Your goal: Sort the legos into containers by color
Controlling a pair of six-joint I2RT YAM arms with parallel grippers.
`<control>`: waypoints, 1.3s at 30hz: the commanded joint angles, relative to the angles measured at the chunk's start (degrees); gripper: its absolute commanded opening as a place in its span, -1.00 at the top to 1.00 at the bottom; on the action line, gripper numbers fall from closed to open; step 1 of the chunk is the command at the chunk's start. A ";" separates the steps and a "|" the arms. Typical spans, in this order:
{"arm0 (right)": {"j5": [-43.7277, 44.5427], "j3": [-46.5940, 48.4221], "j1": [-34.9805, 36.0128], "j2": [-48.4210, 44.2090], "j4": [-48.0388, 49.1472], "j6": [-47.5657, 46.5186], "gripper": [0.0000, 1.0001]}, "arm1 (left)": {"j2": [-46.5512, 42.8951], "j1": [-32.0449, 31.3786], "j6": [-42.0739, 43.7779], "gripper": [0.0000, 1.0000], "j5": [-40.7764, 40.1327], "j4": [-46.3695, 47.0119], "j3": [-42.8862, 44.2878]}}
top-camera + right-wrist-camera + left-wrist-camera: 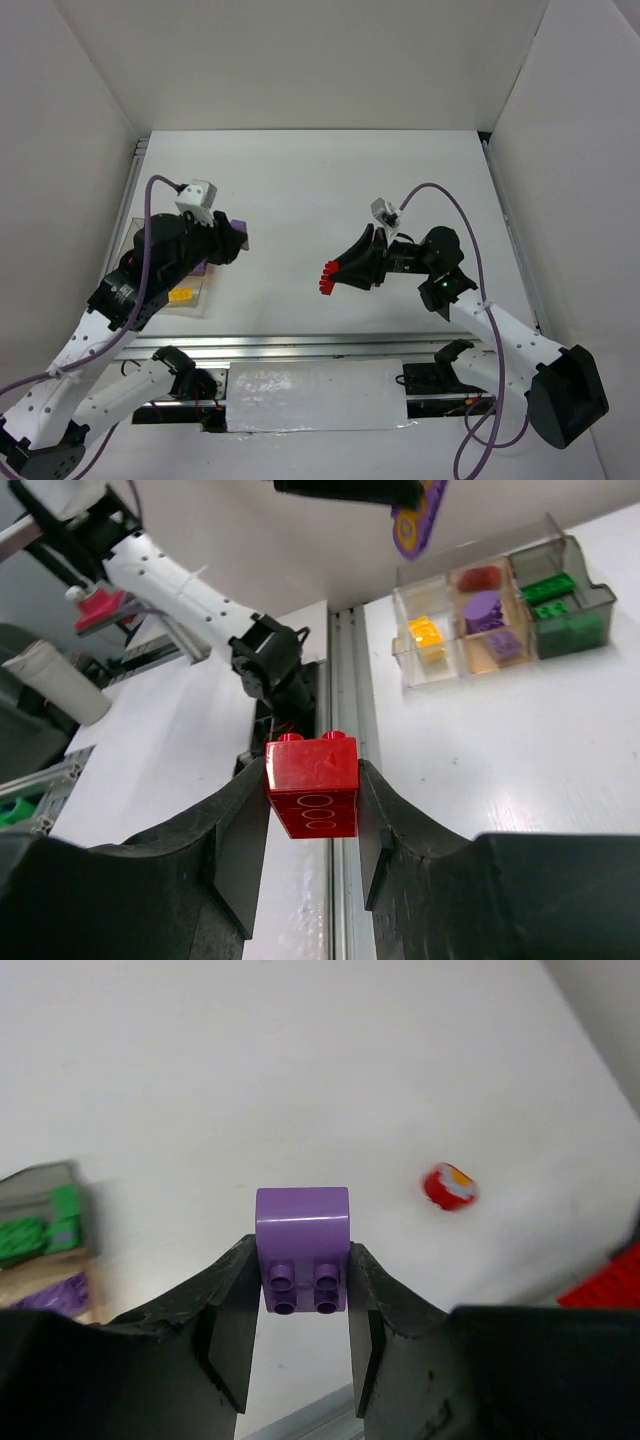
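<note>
Purple brick (pixel 302 1245) pinched in left gripper (pixel 302 1272), trays (pixel 203 290) just beside it at 7 o'clock in top view; right gripper (pixel 312 792) pinches red brick (pixel 312 780), trays well apart at 9 o'clock, so left is nearer.

purple brick (pixel 302 1225); red brick (pixel 312 772) (open tube rims on underside); trays (pixel 598 598) clear, amber-tinted and smoky-tinted

Both arms (pixel 72 352) have white links, black joints, and purple cables (pixel 477 256)
</note>
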 commanded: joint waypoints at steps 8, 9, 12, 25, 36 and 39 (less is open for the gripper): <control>16.49 2.08 0.08 -0.46 -9.41 -0.27 1.00 | 14.72 18.46 -36.52 1.00 -40.29 -24.31 3.29; 18.17 2.69 0.95 -0.82 -10.83 -1.49 1.00 | 15.07 19.77 -40.12 1.00 -40.56 -23.71 2.32; 22.75 4.01 3.86 -2.31 -15.93 -3.78 1.00 | 15.95 23.30 -44.79 1.00 -40.38 -19.93 -2.51; 19.15 2.70 5.18 -3.72 -15.86 -4.85 1.00 | 20.25 26.73 -45.69 0.35 -39.33 -2.97 -12.81; 17.39 3.31 5.27 -1.53 -14.80 -4.14 1.00 | 22.81 27.87 -45.87 -0.89 -37.75 -0.14 -12.90; 17.30 3.75 5.53 -0.82 -14.28 -3.70 1.00 | 20.70 27.87 -44.38 -0.99 -36.96 -0.32 -12.20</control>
